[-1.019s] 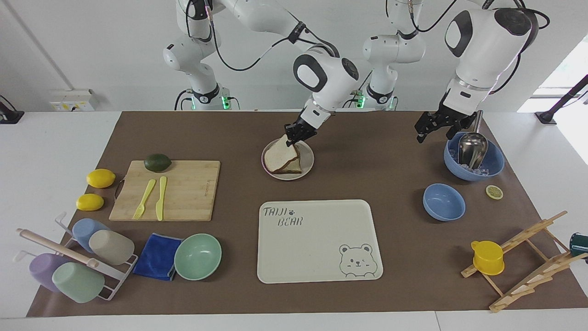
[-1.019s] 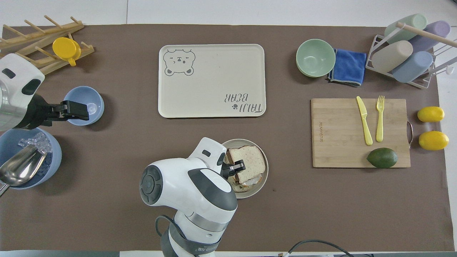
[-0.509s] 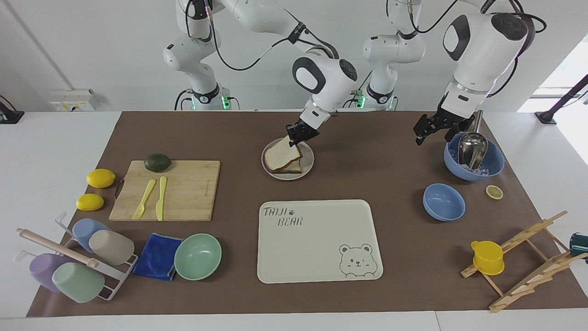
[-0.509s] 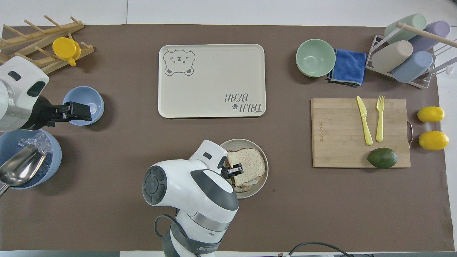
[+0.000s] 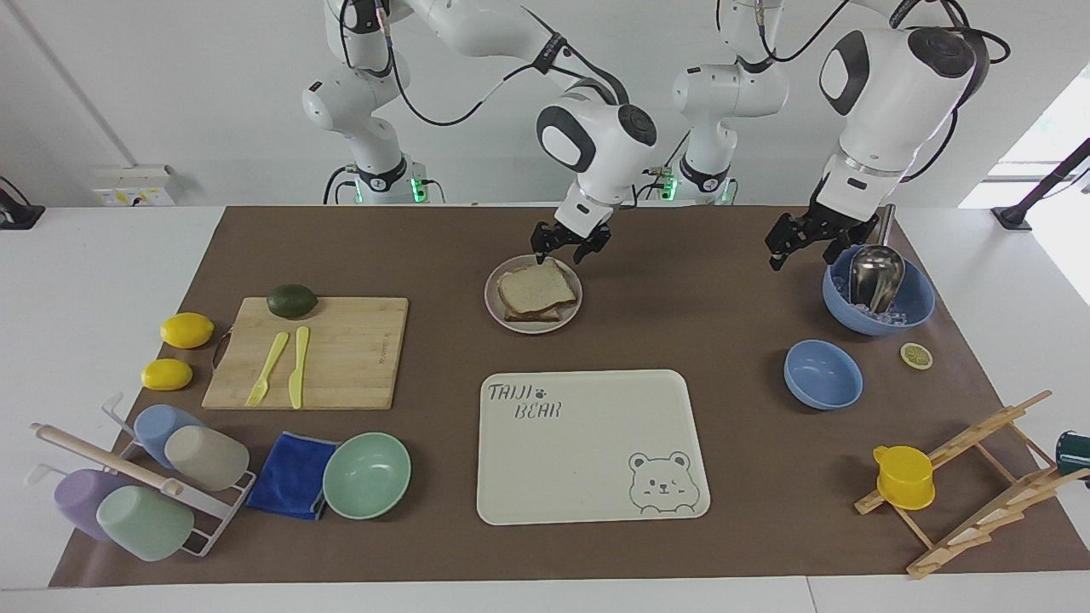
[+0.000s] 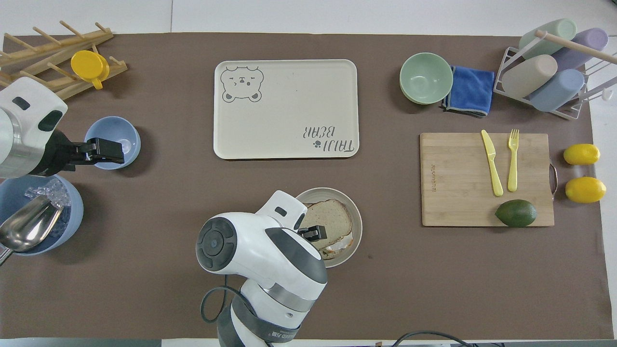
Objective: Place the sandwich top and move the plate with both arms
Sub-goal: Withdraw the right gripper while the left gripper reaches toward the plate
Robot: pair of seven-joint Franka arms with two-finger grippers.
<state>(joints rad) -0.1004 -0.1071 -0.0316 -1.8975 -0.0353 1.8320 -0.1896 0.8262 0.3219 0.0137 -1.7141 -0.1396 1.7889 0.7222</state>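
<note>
The sandwich top [image 5: 536, 289] lies flat on the rest of the sandwich, on the plate [image 5: 491, 304], which sits on the brown mat nearer the robots than the bear-print tray [image 5: 588, 443]. In the overhead view its domed edge points away from the robots and toward the right arm's end of the table (the squared end is hidden there under the arm's wrist). The facing view shows the whole slice and the darker edge of the lower slice beneath it; the overhead view [image 6: 332, 219] shows instead a bit of pale filling [image 6: 337, 246] showing from under the slice on the side nearer the robots.

The right gripper [image 5: 570, 247] hangs over the plate, clear of the bread, its fingers apart and holding nothing. From above, only one black fingertip [image 6: 314, 233] shows past the white wrist, and it seems to lie on the slice; the facing view shows the gap.

The left gripper [image 5: 796, 243] waits in the air over the mat beside the large blue bowl [image 5: 915, 311] of ice with its metal scoop [image 5: 875, 277], fingers apart.
</note>
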